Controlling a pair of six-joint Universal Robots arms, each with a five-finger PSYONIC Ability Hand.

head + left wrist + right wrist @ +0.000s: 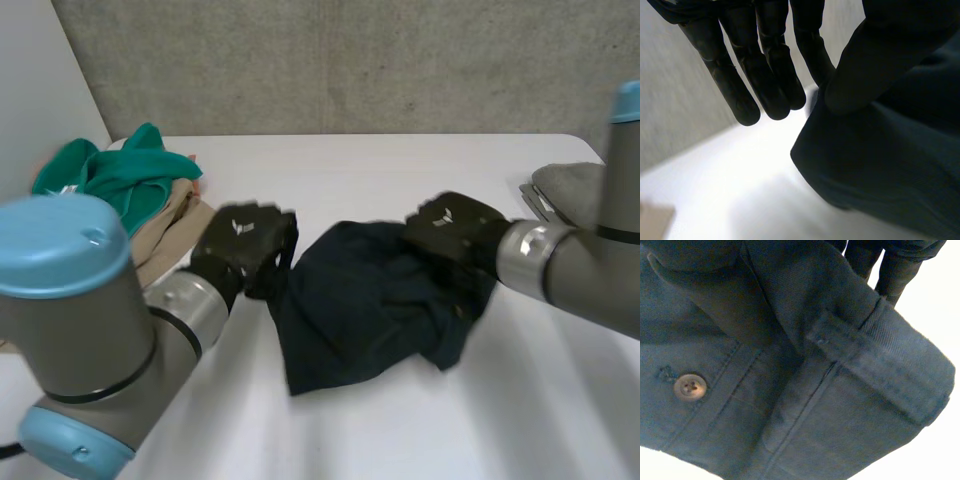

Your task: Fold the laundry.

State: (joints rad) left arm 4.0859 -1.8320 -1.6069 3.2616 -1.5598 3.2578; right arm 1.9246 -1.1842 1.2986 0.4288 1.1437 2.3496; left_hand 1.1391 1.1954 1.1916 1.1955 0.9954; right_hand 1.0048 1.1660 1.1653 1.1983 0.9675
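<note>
Dark garment point(360, 310) hangs crumpled over mid table point(400, 170): soft, light, likely to sag. Left hand point(245, 245) pinches its left edge; right hand point(455, 230) grips the edge near 1 button point(689, 386). Best held at 2 corners.

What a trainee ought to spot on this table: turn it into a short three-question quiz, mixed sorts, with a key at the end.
1. True or false: the dark garment lies on top of the pile of clothes.
2. Pick one. In the right wrist view, the round brown thing on the dark garment is: A a button; B a coin; C a sticker.
3. Fill in: the hand nearer the green cloth is the robot's ___ hand.

Key
1. False: it is held up over the bare table, beside the pile.
2. A.
3. Left: the left hand is at the garment's edge on the pile's side.
</note>
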